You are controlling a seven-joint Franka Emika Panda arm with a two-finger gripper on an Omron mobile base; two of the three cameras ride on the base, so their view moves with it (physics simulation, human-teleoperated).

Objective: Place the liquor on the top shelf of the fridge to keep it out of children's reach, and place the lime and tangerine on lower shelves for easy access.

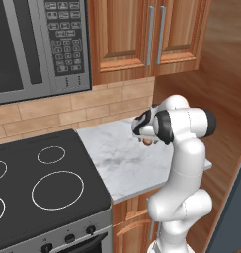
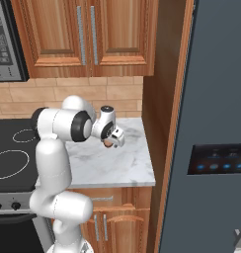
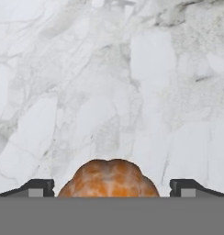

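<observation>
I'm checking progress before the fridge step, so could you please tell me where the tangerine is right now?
The tangerine sits between the gripper's fingertips over the marble counter, beside the closed fridge.

Round orange-brown tangerine [image 3: 108,179] cut off along its lower half in the hand view; from the base cameras, mostly hidden behind the white arm's wrist

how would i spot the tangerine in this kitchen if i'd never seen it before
Find the white marble counter between the black stove and the dark grey fridge. Over its back part hangs the robot's claw, and the tangerine sits between its fingertips. It is a small, round, orange-brown fruit, lumpy on top.
</observation>
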